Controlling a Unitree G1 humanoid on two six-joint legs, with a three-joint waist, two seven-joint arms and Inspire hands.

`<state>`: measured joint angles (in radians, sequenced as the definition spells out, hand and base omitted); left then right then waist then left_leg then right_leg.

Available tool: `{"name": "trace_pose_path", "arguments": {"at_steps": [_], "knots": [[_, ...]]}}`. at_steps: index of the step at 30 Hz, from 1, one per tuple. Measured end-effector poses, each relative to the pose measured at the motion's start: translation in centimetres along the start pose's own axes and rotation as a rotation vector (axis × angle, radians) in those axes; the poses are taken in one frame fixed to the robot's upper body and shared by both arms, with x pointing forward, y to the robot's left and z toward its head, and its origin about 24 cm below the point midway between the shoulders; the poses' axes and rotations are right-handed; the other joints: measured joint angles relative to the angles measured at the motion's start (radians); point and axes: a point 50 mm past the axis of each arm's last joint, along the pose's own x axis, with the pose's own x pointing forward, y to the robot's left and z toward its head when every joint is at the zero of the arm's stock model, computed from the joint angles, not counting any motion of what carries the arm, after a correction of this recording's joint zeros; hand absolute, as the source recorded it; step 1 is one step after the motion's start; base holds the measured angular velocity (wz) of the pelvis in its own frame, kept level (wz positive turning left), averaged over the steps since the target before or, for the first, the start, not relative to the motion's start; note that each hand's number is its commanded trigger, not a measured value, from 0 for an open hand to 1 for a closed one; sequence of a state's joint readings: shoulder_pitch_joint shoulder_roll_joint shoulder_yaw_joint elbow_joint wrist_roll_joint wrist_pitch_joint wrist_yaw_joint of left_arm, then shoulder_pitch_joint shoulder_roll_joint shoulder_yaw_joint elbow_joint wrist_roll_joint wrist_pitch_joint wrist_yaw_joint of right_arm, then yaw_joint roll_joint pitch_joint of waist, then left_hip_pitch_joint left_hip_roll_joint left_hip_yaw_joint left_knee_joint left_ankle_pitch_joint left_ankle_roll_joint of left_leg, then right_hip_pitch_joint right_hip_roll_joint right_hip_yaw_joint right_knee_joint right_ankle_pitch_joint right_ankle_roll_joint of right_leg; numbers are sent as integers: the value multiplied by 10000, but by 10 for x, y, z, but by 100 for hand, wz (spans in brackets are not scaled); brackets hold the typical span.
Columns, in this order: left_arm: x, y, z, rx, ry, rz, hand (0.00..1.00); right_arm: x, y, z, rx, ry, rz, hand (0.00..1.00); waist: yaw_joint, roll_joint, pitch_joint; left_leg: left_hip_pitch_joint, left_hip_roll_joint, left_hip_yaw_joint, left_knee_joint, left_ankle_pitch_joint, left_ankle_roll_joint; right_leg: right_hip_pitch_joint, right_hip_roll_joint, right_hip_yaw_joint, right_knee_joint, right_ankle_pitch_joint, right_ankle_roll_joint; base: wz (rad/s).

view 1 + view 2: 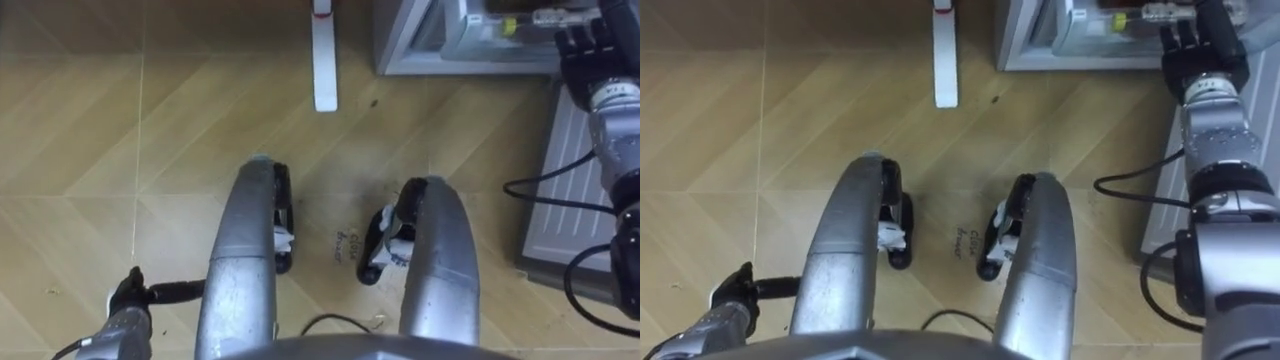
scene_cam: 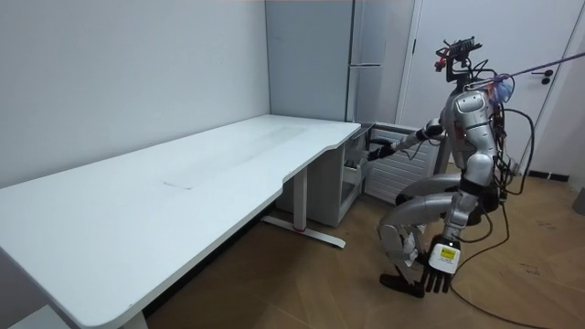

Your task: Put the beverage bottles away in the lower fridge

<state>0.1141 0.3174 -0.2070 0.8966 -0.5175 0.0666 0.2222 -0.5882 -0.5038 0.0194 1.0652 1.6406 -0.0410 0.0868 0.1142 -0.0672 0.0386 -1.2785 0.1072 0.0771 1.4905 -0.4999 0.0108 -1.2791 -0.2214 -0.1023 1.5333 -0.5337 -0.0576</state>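
The left hand (image 1: 128,295) hangs low beside the bent knee, its fingers straight and relaxed. The right hand (image 1: 590,50) reaches into the open lower fridge (image 1: 410,50). Its fingers are at a drink bottle (image 1: 553,16) lying inside, and they do not grip it.

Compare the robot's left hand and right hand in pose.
The right hand is stretched forward to the open lower fridge; the left hand hangs down beside the crouched robot. The right hand is raised; the left hand is near the floor, open, holding nothing. Both are dark.
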Motion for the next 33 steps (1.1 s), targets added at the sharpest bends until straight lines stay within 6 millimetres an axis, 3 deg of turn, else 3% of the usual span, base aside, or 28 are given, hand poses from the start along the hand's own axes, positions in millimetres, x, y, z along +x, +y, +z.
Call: {"name": "trace_pose_path", "arguments": {"at_steps": [5, 7, 15, 17, 20, 27, 32, 33], "knots": [[0, 5, 3, 155, -158, -60, 0, 1, 15, 6, -478, -18, 458, 0, 157, -60, 13, -365, 3, 38, 43, 17, -31, -444, -234, -44, 119, -2, -3, -4], [0, 11, 4, 217, -173, 72, 0, 1, 17, 6, -482, -12, 525, 0, 183, -168, 71, -401, 14, 28, 45, 50, -95, -499, -262, -69, 185, -12, -24, 9], [-1, 18, 0, 544, -137, -116, 0, 2, 23, 5, -545, -52, 460, 0, 295, -270, 79, -643, -39, -276, 16, 199, -370, -460, -398, -513, 219, -151, -292, 8], [-5, 20, -6, 573, -119, -209, 0, 2, 26, 4, -582, -152, 407, 0, 312, -285, 80, -643, -168, -353, -14, 225, -414, -432, -450, -548, 225, -174, -337, 8], [-9, 26, -16, 634, 28, -144, 0, 2, 25, 4, -611, -292, 209, 0, 341, -291, 83, -620, -161, -377, -14, 230, -423, -334, -552, -653, 253, -219, -423, 10], [-13, 33, -30, 829, 351, 0, 0, 1, 24, 11, -581, -970, -210, 0, 818, -245, 98, -624, -177, -378, -43, 232, -426, -291, -755, -764, 287, -300, -477, 5], [-20, 43, -44, 1158, 617, 122, 0, 1, 23, 15, -553, -1301, -374, 0, 1028, 22, 84, -507, -158, -485, -167, 251, -464, -91, -770, -904, 144, -308, -488, 1], [-21, 44, -45, 1175, 653, 144, 0, 1, 22, 16, -556, -1355, -491, 0, 1072, 34, 88, -392, -173, -457, -302, 280, -518, 9, -888, -937, 73, -308, -487, 5]]}}
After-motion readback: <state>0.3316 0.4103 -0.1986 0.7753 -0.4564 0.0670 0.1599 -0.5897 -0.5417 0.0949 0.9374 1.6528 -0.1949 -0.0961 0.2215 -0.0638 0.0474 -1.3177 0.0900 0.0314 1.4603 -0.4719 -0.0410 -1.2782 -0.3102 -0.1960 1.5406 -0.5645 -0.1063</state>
